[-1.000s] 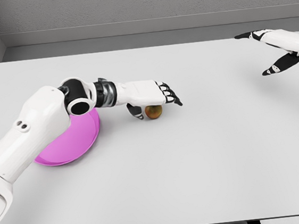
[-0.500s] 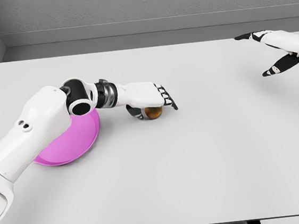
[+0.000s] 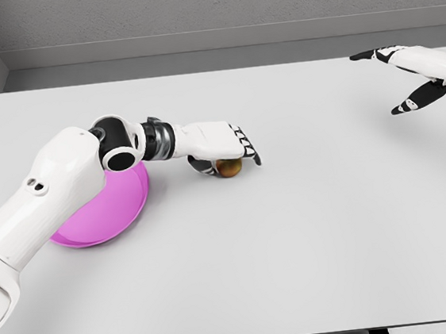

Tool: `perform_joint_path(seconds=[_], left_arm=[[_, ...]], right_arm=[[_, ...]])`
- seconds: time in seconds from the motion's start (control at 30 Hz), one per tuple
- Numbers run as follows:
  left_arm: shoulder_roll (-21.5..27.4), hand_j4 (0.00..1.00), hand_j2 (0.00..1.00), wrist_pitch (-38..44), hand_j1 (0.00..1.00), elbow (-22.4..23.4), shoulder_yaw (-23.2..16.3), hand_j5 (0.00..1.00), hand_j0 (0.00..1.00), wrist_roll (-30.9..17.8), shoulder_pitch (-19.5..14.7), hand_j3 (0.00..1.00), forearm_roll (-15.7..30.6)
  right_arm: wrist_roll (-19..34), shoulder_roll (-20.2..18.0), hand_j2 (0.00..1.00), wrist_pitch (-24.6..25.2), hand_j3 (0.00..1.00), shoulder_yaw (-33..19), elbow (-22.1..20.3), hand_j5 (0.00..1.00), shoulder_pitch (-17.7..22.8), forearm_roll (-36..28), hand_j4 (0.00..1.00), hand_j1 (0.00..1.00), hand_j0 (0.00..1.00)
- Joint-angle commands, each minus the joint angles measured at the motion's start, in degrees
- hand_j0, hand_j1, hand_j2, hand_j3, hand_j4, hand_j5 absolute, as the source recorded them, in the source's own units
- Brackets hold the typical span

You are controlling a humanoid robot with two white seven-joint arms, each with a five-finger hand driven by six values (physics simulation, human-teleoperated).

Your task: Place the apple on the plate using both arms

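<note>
A small brownish apple (image 3: 229,167) lies on the white table, just right of the magenta plate (image 3: 104,215). My left hand (image 3: 228,157) covers the apple from above, fingers curled down over its far side and thumb behind it on the left, still closing around it. The apple still rests on the table. My left forearm and elbow hide the plate's upper part. Far off at the right edge, my right hand (image 3: 407,77) hovers above the table with fingers spread, holding nothing.
The white table (image 3: 295,247) spans the whole view, with a grey wall behind its far edge. Nothing else lies on it.
The left hand's fingers have curled partway down over the apple. The apple, plate and right hand have stayed in place.
</note>
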Motion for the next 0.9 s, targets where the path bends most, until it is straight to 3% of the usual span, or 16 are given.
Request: perform_joint_path(seconds=[0.0,0.47,0.87], left_arm=[[0.01,0.76,0.76,0.11,0.76,0.0,0.07,0.76,0.76,0.03,0.0,0.76,0.22],[0.01,0.7,0.7,0.11,0.7,-0.08,-0.02,0.7,0.7,-0.06,0.09,0.7,0.22],[0.27,0.52,0.52,0.11,0.52,-0.17,-0.9,0.52,0.52,-0.06,0.0,0.52,0.31]], right_arm=[[-0.03,-0.06,1.0,0.16,1.0,-0.04,-0.03,1.0,0.0,-0.37,1.0,1.0,1.0],[-0.03,-0.14,1.0,0.16,1.0,-0.04,-0.03,1.0,0.0,-0.37,1.0,1.0,1.0],[-0.03,-0.06,1.0,0.16,1.0,-0.04,0.15,1.0,0.09,-0.29,1.0,1.0,1.0]])
